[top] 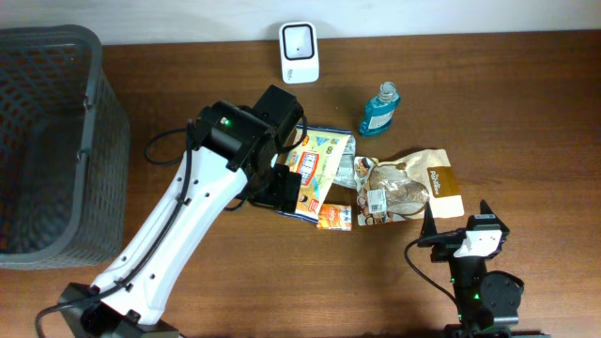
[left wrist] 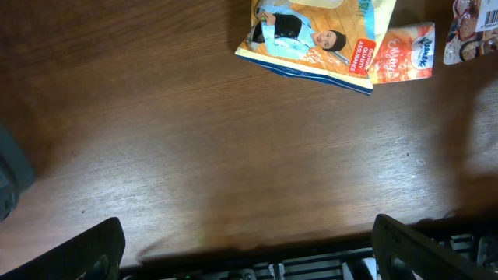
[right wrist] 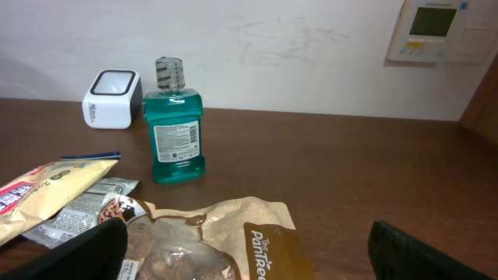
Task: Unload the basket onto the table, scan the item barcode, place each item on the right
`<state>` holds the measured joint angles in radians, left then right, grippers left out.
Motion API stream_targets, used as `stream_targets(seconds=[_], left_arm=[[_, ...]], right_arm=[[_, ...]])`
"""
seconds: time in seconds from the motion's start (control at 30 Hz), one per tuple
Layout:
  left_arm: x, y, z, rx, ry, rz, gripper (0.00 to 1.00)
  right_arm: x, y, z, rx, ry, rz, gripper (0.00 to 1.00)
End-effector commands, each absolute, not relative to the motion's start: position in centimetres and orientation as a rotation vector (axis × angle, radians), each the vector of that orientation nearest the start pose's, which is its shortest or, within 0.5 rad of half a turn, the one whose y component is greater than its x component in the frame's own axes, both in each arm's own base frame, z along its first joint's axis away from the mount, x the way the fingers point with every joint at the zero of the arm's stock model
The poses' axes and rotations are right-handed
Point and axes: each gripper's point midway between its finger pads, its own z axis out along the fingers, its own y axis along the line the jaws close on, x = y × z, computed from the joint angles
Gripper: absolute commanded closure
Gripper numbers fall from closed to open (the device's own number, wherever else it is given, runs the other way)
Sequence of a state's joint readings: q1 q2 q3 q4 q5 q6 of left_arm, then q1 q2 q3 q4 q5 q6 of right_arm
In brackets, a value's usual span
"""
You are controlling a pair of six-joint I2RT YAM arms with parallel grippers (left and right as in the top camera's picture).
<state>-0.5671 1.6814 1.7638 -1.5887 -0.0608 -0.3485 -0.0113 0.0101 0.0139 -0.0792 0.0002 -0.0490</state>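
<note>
A dark wooden tabletop [top: 526, 84] against a white wall is pictured, with a white scanner [top: 300, 52] set at its far edge and a grey basket [top: 47, 141] at the left; a heap of snack packets is spread across the middle, and a mouthwash bottle [top: 379, 108] stands just behind it. The left arm [top: 188, 221] is stretched over the heap's near-left side; the left jaws are spread wide and empty; the yellow packet [left wrist: 311, 39] is seen lying flat just ahead of them, its long axis running roughly from the front edge towards the wall. The right jaws, likewise wide and empty, are held low, with the brown bag [top: 427, 183] just ahead of them at the heap's right. The yellow packet is judged the likelier item to be scanned, and the left arm the nearer to it.
</note>
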Motion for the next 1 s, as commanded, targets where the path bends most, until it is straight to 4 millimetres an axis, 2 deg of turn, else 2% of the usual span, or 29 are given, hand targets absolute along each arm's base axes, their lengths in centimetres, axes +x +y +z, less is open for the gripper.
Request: stream_targets(seconds=[0.0,0.03,0.13,0.23,0.27,0.3,0.4,0.57,0.97], left_arm=[[26.3,-15.1,21.8,0.321,3.009,0.041,0.01],[26.3,-15.1,21.8,0.321,3.009,0.041,0.01],[26.3,-15.1,21.8,0.32,3.009,0.041,0.01],[26.3,-15.1,21.8,0.321,3.009,0.041,0.01],[26.3,-15.1,21.8,0.321,3.009,0.041,0.01],[26.3,-15.1,21.8,0.32,3.009,0.041,0.01],[26.3,-15.1,21.8,0.32,3.009,0.041,0.01],[26.3,-15.1,21.8,0.321,3.009,0.041,0.01],[26.3,-15.1,21.8,0.32,3.009,0.041,0.01]], right_arm=[[24.6,-0.3,15.7,-0.027,1.643,-0.05,0.02],[24.6,-0.2,16.4,-0.03,1.617,-0.046,0.02],[24.1,4.2,19.0,-0.123,1.511,0.27,0.02],[21.3,10.0,20.0,-0.29,1.486,0.703,0.02],[20.1,11.4,20.1,-0.34,1.49,0.819,0.02],[19.6,11.9,20.7,-0.361,1.473,0.872,0.02],[18.9,12.2,22.7,-0.367,1.397,0.915,0.02],[18.1,12.0,25.3,-0.412,1.268,0.867,0.02],[17.5,11.8,27.1,-0.426,1.186,0.83,0.02]])
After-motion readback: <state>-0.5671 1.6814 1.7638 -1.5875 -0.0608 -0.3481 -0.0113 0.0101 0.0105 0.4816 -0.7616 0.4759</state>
